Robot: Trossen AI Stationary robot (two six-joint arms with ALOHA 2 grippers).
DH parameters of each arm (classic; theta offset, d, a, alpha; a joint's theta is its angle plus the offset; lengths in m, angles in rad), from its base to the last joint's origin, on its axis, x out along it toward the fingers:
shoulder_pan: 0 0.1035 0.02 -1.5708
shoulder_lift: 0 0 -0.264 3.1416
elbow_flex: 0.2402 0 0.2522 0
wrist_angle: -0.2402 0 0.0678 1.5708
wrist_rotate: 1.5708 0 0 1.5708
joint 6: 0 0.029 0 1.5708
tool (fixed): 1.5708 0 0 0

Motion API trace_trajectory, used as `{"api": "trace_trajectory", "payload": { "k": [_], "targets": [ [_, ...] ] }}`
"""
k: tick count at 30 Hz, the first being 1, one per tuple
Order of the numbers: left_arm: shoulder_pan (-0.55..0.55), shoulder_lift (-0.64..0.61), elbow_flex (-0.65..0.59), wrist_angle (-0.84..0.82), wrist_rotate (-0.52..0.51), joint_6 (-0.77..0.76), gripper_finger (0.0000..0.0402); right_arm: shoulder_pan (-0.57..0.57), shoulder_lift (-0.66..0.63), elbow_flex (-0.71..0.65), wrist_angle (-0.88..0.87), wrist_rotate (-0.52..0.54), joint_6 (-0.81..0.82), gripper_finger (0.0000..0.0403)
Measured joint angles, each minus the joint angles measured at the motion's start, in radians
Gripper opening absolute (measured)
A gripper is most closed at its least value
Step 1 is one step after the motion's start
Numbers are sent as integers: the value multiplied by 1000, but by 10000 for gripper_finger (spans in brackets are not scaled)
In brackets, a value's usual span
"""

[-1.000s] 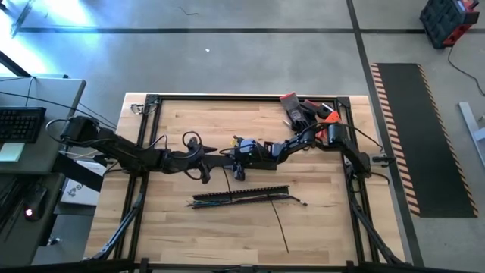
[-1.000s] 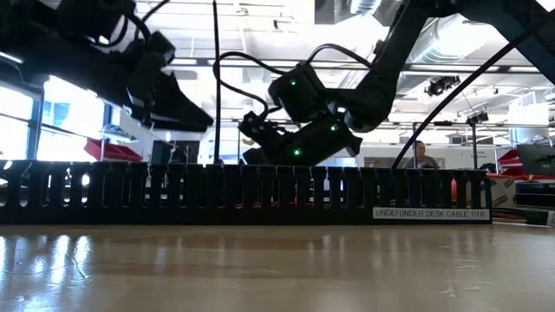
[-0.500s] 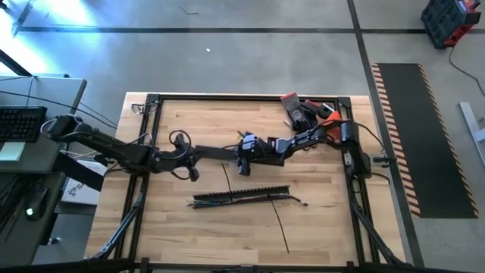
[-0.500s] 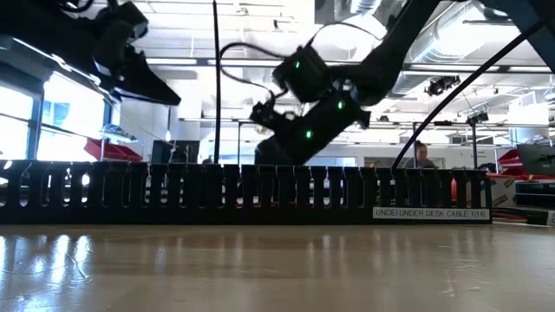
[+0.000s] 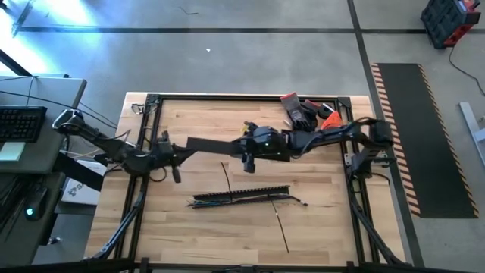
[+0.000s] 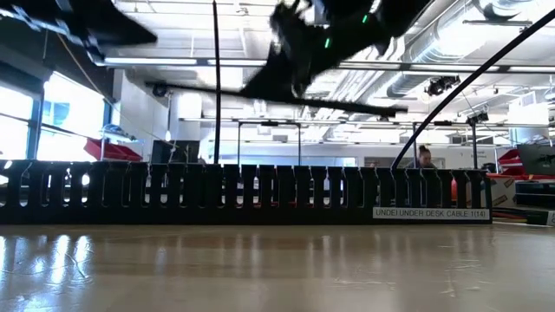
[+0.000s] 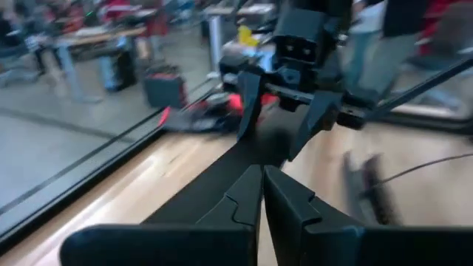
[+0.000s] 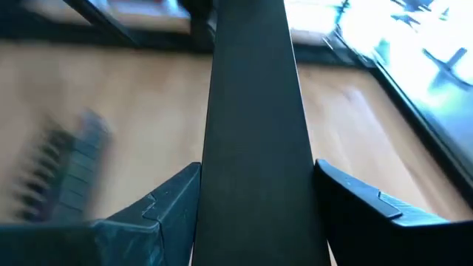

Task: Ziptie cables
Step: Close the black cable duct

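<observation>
Only the right pincer clamped the flat plain black strip (image 5: 208, 142), left pincer (image 5: 173, 152) together, right pincer (image 5: 248, 146) apart around it; pulling could twist it free.

The table (image 5: 189, 227) is pale blond wood with a black frame around it, and the slotted rail (image 5: 241, 194) and flat strip (image 5: 212, 143) are both plain black. Off to the side there's a dark floor mat (image 5: 413, 129) edged in orange-and-white diagonal stripes, plus something red-orange (image 5: 327, 117) at the table's far edge.
</observation>
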Motion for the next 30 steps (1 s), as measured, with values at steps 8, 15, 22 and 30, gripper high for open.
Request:
{"api": "trace_trajectory", "payload": {
  "k": [8, 15, 22, 30],
  "targets": [
    [-121, -42, 86, 2, 9, 71, 0, 121, -17, 3, 2, -130, 139, 214],
    [-178, -38, 108, 0, 10, 21, 0, 235, 86, 3, -4, -115, 273, 214],
    [-195, 4, 108, -62, 10, -116, 0, 306, 169, 3, -7, 45, 327, 214],
    [-195, 136, 107, -223, 25, -400, 0, 321, 219, 3, 7, 79, 304, 214]
  ]
}}
